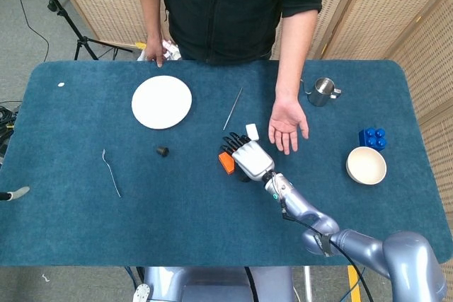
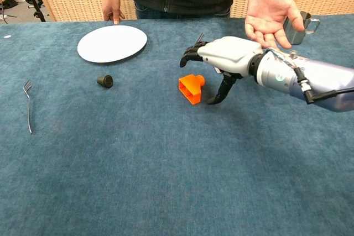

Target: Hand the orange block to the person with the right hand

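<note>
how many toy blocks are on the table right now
2. The orange block lies mid-table, just left of the right hand, which hovers beside it. The blue block sits near the table's right edge, just above the bowl. None look hidden.

Even, diffuse overhead light in both views; the table point(image 1: 85, 231) is evenly lit, without glare. Shadows are faint and soft, slightly darker beneath the robot hand point(image 2: 224, 59). Focus is sharp; the chest view's edges show mild wide-angle stretching.
</note>
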You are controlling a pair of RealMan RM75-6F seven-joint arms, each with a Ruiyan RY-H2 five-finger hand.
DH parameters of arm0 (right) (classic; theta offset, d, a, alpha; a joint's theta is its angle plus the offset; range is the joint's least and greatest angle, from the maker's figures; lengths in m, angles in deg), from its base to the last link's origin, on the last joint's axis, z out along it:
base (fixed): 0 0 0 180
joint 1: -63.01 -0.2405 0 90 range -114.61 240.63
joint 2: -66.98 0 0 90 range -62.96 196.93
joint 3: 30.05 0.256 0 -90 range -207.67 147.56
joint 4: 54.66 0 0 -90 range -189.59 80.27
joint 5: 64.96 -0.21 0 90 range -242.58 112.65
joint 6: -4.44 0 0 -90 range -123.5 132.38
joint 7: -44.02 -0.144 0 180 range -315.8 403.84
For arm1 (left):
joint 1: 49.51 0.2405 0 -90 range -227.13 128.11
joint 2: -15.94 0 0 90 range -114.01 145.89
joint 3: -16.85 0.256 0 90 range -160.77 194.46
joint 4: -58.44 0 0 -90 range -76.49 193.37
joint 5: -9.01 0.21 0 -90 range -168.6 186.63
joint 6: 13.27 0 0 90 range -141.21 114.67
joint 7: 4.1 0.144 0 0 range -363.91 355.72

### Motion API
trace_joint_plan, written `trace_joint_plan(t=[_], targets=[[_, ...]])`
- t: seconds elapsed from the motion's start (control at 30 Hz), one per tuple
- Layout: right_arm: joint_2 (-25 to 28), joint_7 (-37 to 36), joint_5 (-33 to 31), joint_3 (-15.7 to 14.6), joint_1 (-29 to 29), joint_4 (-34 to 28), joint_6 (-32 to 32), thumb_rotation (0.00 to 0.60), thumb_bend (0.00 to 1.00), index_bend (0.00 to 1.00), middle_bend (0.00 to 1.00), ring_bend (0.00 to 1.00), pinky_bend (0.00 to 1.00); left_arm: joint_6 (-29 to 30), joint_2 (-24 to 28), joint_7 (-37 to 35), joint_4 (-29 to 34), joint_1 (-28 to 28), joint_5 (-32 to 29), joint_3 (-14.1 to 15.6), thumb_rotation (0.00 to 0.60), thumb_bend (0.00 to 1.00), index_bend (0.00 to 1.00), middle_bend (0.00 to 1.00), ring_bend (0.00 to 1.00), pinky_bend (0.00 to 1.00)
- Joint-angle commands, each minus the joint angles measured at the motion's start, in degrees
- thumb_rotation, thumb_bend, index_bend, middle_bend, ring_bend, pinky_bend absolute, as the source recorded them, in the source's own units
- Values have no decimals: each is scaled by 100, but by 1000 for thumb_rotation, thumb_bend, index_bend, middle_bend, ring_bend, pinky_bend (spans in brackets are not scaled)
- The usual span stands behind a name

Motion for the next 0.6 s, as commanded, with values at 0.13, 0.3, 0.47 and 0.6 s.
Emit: trace_joint_plan(t=[0.13,0.3,0.47,0.6], targets=[[-223,93,-179,-1,-153,326,-75,600,218,164,146,127,247,-68,9,-52,-30,-34,-39,-8,600,0,0,0,0,0],[-339,76,-252,-32,-232,552,-89,600,254,249,237,196,258,-97,11,-75,-45,-51,-44,-4,600,0,0,0,0,0],[-384,-125,-228,-99,-265,565,-29,600,379,402,395,278,258,-147,8,-82,-58,-81,-62,-8,600,0,0,0,0,0],[-384,-224,-187,-159,-261,531,66,600,438,443,430,287,258,-172,9,-73,-58,-92,-84,-8,600,0,0,0,0,0]])
